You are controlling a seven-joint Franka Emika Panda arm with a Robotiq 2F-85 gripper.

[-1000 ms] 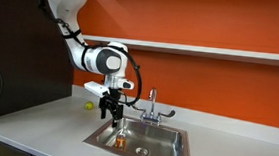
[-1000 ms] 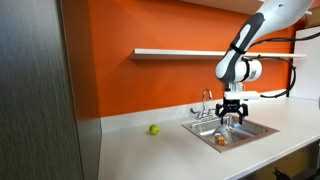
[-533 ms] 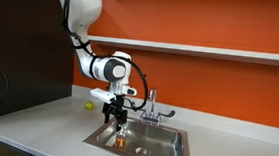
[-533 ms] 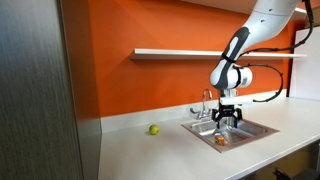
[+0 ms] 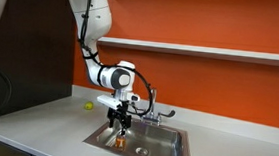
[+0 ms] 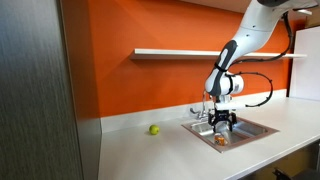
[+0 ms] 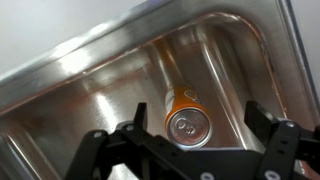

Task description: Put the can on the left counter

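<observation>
The can, orange-brown with a silvery top, stands upright in the steel sink basin. It also shows in both exterior views, low in the sink. My gripper is open, straight above the can, its two fingers spread wide to either side and not touching it. In both exterior views the gripper hangs just above the can. The left counter is a light grey worktop beside the sink.
A faucet stands at the back rim of the sink. A small yellow-green fruit lies on the counter by the orange wall. A shelf runs along the wall above. A dark cabinet stands at the counter's end.
The arm has lowered and the gripper has come down closer over the can in the sink. The can has not moved.
</observation>
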